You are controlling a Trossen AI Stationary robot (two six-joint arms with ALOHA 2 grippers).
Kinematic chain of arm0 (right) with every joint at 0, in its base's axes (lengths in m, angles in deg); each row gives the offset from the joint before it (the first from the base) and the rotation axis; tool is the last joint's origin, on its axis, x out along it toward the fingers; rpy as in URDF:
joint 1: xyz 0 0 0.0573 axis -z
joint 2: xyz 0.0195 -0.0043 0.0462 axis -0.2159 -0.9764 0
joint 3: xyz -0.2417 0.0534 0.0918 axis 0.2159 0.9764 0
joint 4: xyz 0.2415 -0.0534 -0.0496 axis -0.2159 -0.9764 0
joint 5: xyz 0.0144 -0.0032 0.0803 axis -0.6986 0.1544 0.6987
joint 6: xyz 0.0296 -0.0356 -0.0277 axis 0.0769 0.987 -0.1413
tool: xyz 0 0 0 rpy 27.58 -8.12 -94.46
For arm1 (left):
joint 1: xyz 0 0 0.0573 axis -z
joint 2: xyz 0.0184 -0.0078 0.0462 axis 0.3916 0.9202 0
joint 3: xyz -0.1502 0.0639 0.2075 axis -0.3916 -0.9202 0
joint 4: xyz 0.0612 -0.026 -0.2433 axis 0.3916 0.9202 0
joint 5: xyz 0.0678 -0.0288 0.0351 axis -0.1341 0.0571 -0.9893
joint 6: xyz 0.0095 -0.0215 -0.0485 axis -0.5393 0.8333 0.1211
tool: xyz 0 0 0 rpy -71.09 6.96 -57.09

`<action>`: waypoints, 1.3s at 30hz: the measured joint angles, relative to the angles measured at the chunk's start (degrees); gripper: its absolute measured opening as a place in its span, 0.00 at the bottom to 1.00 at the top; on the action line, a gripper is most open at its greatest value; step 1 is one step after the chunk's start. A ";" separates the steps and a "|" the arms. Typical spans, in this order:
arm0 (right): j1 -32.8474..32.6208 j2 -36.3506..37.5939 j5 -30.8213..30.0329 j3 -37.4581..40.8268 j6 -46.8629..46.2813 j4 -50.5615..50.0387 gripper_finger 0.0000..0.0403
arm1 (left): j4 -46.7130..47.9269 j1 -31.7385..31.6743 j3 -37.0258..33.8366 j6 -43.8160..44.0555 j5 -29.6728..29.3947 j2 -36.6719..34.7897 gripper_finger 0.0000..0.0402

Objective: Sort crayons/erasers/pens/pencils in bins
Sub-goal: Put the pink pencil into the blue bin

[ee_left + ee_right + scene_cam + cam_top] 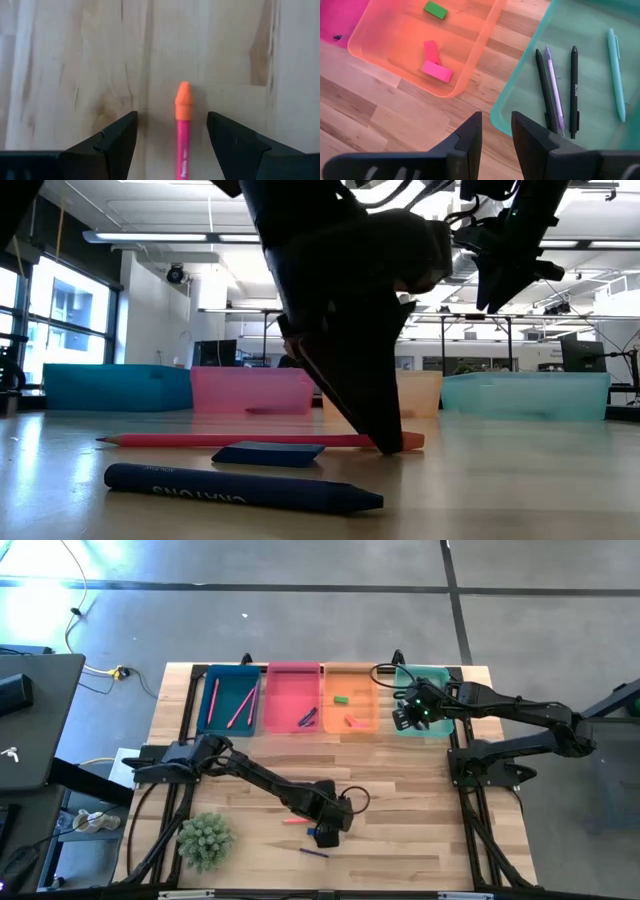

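Observation:
A pink pencil (183, 145) with an orange end (183, 100) lies flat on the wood table. My left gripper (172, 135) is open, low over the table, with one finger on each side of that orange end and a gap on both sides. The low view shows the pencil (250, 440), a blue eraser (268, 453) beside it, and a dark blue crayon (240, 487) nearer the camera. My right gripper (496, 125) is open by a narrow gap and holds nothing. It hovers above the teal bin's (432, 680) near edge. The blue (230, 700), pink (293, 690) and orange bins (350, 685) stand along the far side.
The orange bin (395, 55) holds a green eraser (435, 9) and two pink ones (437, 71). The teal bin (520, 95) holds several pens (574, 90). Pink pencils lie in the blue bin. A small green plant (205, 838) stands near the table's near left corner.

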 joint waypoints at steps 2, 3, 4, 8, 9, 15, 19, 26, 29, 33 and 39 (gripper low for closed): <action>0.00 -0.01 0.01 0.00 0.00 -0.02 0.24 | -0.04 0.43 0.13 0.51 -0.75 0.54 0.57; 0.00 -0.01 0.00 0.00 0.00 -0.02 0.24 | -0.01 0.62 0.23 0.82 -1.25 0.99 0.57; 0.00 0.01 -0.01 0.00 0.00 0.02 0.24 | -0.01 0.84 0.23 1.08 -1.95 1.15 0.57; 0.00 0.01 -0.01 0.00 0.01 0.02 0.24 | 0.39 1.36 0.23 1.37 -4.70 1.30 0.52; 0.00 -0.01 -0.01 0.00 0.07 0.02 0.24 | 0.37 1.52 0.21 1.37 -5.68 1.33 0.49; 0.00 0.00 0.01 0.00 0.17 0.02 0.24 | -0.03 1.66 0.15 -0.48 -7.28 1.12 0.28; 0.00 -0.01 0.06 0.00 0.48 0.00 0.24 | 0.06 1.64 0.10 -2.97 -7.59 1.14 0.14; 0.00 0.01 0.32 0.00 0.58 0.00 0.24 | 0.78 1.42 0.08 -4.19 -5.59 0.77 0.02; 0.02 -0.01 0.33 0.00 0.59 -0.15 0.24 | 1.80 1.33 -0.01 -5.58 -5.55 0.17 0.02; 0.00 -0.01 0.41 0.00 0.61 -0.22 0.24 | 5.60 0.92 -0.14 -7.23 -6.39 -0.81 0.01; 0.02 -0.01 0.34 0.00 0.61 -0.61 0.24 | 10.70 -0.70 -0.36 -8.23 -8.19 -2.73 0.00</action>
